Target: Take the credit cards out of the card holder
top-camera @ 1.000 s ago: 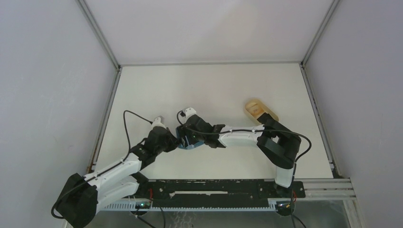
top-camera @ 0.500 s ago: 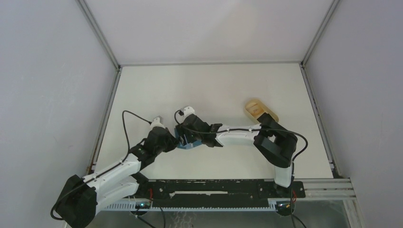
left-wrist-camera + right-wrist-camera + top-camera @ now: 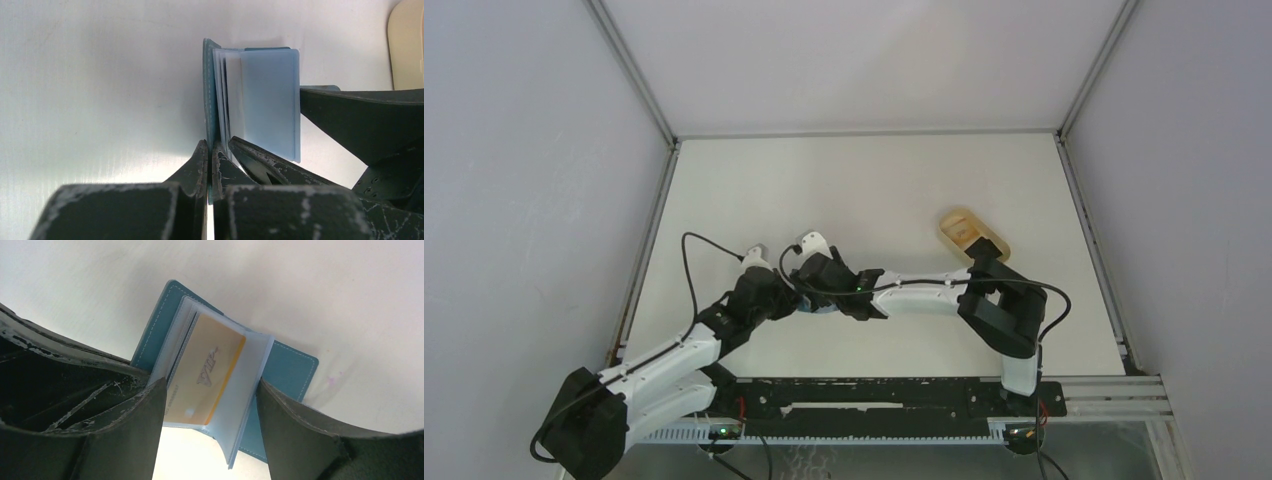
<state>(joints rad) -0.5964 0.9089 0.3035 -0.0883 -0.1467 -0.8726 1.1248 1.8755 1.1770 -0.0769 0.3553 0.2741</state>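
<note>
The teal card holder (image 3: 209, 95) stands open on edge, and my left gripper (image 3: 210, 155) is shut on its cover. Its clear sleeves (image 3: 265, 95) fan out to the right. In the right wrist view the card holder (image 3: 290, 370) lies open like a book, with a tan-and-orange credit card (image 3: 205, 375) inside the front sleeve. My right gripper (image 3: 210, 385) is open, its fingers on either side of that sleeve stack. From above, the left gripper (image 3: 779, 290) and right gripper (image 3: 812, 283) meet mid-table and hide most of the holder. No other cards show.
A beige oval dish (image 3: 969, 232) lies on the table to the back right, also at the left wrist view's right edge as a dish (image 3: 407, 45). Grey walls enclose the white table (image 3: 864, 180) on three sides.
The right gripper has turned beside the left gripper and now covers more of the holder in the top view. The left gripper stays shut in place.
</note>
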